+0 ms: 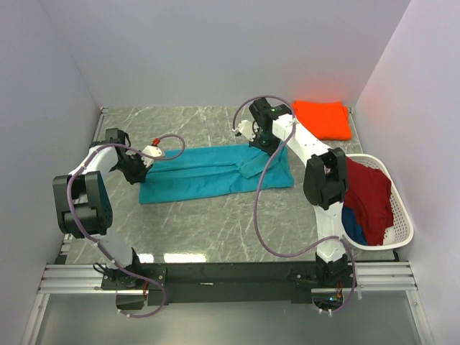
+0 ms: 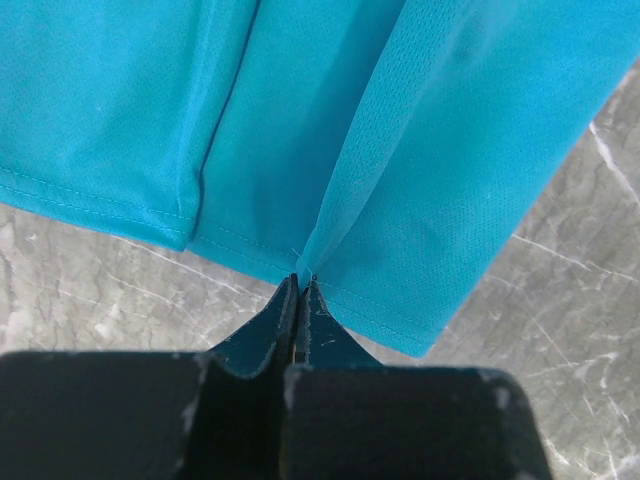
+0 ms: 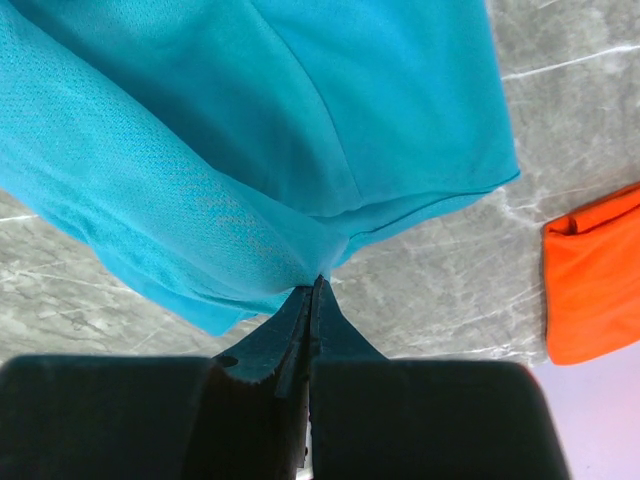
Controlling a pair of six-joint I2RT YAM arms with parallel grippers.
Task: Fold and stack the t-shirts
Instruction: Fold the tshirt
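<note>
grey marbled bench (image 1: pixel 194 230) under white walls. at centre of the top view, a teal t-shirt (image 1: pixel 208 172), spread in a long band. clamped at its left hem by the left tool (image 2: pixel 300 285), jaws closed on cloth; clamped likewise at its right edge by the right tool (image 3: pixel 315 285). probably light, thin and limp (mesh weave, maybe slick): best gripped at hems and corners, kept taut. at upper right, a folded orange t-shirt (image 1: pixel 323 118).

The left pincer (image 2: pixel 300 282) is closed on the hem of the shirt (image 2: pixel 430 150), the left arm (image 1: pixel 83 195) folded at the elbow; the right pincer (image 3: pixel 317 283) is likewise clamped, the right arm (image 1: pixel 310 144) outstretched.
</note>
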